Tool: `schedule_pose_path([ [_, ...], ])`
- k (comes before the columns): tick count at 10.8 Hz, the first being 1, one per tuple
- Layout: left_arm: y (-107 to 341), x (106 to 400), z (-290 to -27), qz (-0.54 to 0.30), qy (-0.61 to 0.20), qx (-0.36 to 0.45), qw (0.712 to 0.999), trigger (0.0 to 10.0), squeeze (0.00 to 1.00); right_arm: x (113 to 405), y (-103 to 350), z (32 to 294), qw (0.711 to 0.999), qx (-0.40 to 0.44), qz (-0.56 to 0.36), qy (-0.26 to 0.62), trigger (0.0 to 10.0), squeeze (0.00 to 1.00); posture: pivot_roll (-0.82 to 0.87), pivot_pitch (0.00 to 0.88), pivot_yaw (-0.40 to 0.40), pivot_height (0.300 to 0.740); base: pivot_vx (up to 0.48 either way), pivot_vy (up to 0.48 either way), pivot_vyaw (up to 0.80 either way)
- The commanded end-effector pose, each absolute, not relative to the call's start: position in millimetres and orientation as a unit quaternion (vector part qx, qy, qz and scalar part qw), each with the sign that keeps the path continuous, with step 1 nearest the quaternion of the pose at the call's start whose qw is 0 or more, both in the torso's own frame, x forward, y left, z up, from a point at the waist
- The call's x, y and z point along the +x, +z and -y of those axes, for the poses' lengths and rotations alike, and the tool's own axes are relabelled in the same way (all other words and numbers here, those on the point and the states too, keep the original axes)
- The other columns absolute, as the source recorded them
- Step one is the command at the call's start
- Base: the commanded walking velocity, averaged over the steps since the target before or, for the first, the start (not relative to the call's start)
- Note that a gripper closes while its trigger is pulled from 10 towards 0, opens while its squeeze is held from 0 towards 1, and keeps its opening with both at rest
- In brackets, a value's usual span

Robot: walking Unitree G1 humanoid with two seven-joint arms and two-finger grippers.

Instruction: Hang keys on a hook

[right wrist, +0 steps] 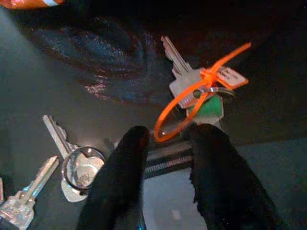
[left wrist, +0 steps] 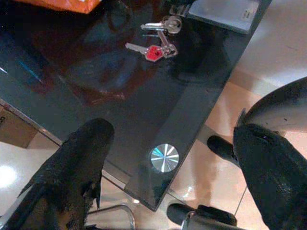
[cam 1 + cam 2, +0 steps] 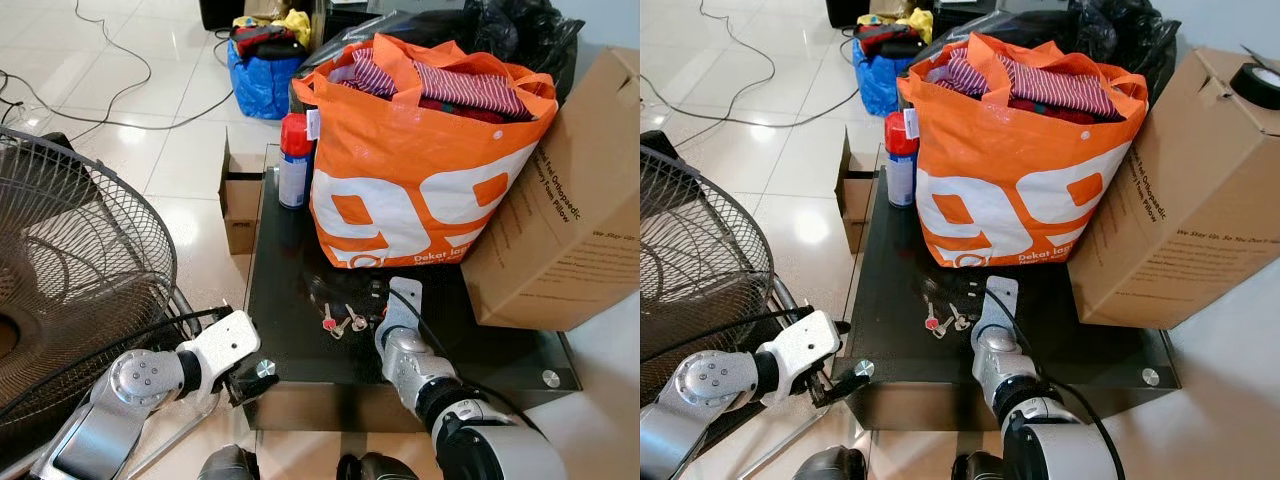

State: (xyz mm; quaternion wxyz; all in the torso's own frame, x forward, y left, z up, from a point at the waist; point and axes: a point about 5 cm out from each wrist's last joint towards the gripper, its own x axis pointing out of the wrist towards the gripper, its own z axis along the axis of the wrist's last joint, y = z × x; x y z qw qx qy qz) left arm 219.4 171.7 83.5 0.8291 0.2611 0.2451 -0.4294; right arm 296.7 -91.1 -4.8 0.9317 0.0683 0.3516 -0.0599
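Observation:
Two sets of keys lie on the black glass table [image 3: 300, 350] in front of the orange bag. One set has a red-headed key [image 3: 328, 323] and silver keys [image 2: 165, 24]. The other has an orange loop and a green tag [image 1: 201, 86]. My right gripper [image 1: 165, 139] is low over the table at this second set. Its fingers are slightly apart, and the end of the orange loop lies between the tips. My left gripper [image 2: 171, 129] hangs open and holds nothing at the table's front left corner, above a round metal stud [image 2: 164, 157].
A full orange bag [image 3: 420, 190] and a large cardboard box [image 3: 570, 220] take up the back and right of the table. A spray can [image 3: 294, 160] stands at the back left. A floor fan [image 3: 70, 260] stands close on my left. A small carton [image 3: 238, 200] sits on the floor.

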Motion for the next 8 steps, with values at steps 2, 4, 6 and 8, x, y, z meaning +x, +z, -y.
schedule_pose_path([
  [2, 87.1, 218.1, -170.4, -0.242, -0.432, 0.257, 0.830, 10.0, 0.00, 294.9, -7.3, 93.1, 0.927, 0.082, -0.358, -0.071, 0.0, 0.00, 0.11, 0.152, -0.095, 0.740, 0.000, 0.000, 0.00],
  [4, 86.5, 217.2, -170.7, -0.243, -0.431, 0.257, 0.830, 10.0, 0.00, 292.6, -9.7, 93.9, 0.926, 0.083, -0.361, -0.073, 0.0, 0.00, 0.11, 0.153, -0.095, 0.740, 0.000, 0.000, 0.00],
  [6, 86.1, 217.5, -169.3, -0.243, -0.431, 0.256, 0.830, 10.0, 0.00, 291.3, -11.3, 96.1, 0.925, 0.085, -0.362, -0.073, 0.0, 0.00, 0.11, 0.149, -0.094, 0.740, 0.000, 0.000, 0.00],
  [8, 85.2, 218.8, -166.8, -0.241, -0.432, 0.256, 0.831, 10.0, 0.00, 290.9, -11.7, 95.4, 0.932, 0.072, -0.352, -0.041, 0.0, 0.00, 0.10, 0.140, -0.095, 0.740, 0.000, 0.000, 0.00],
])
